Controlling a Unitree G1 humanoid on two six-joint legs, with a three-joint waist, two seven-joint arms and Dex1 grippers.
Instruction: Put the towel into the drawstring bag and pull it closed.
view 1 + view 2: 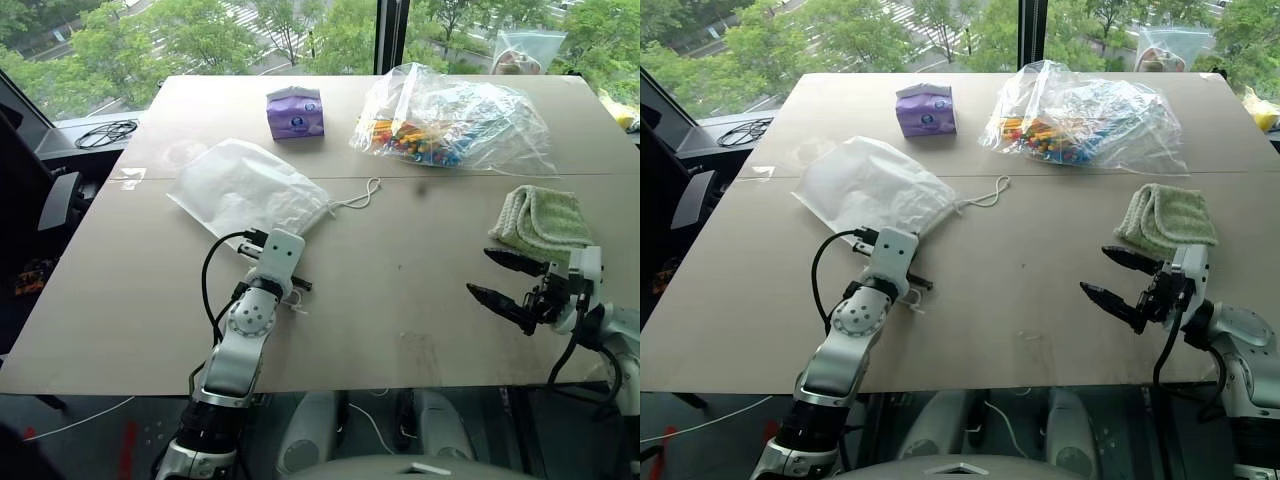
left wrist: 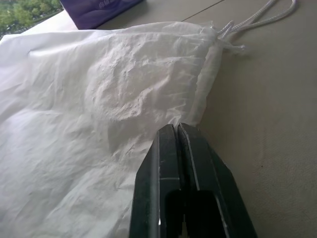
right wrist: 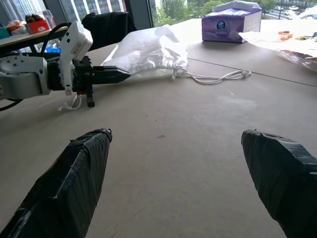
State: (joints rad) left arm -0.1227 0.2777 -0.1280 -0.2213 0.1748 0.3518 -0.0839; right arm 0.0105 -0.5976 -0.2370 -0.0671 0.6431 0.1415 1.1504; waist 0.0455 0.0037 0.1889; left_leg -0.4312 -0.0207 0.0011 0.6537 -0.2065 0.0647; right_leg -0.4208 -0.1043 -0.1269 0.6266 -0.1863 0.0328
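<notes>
Looking across the tabletop (image 1: 400, 300), we find the drawstring bag (image 1: 240, 185) lying flat on its left half, its gathered mouth toward the middle and its white cord (image 1: 358, 196) looping out onto the bare surface. The left gripper (image 2: 177, 130) points level at the bag's near edge, close to the mouth. In the left wrist view its two black fingers (image 2: 198, 168) are pressed together with no gap between them, and their tips sit right at the bag's thin fabric; we cannot tell whether any fabric is caught between them. In the right wrist view the same gripper shows from the side, shut, its tip meeting the bag's edge.

The towel (image 1: 540, 222), pale green and folded, lies near the right edge of the tabletop, well apart from the bag. The right gripper (image 1: 498, 276) hovers just in front of the towel, on the near side of it, pointing toward the middle of the tabletop. Its fingers are spread wide and hold nothing.

At the far side we see a purple tissue pack (image 1: 294, 111) beyond the bag, and a large clear plastic bag (image 1: 450, 125) of colourful items to the right of it. The towel is outside the drawstring bag.
</notes>
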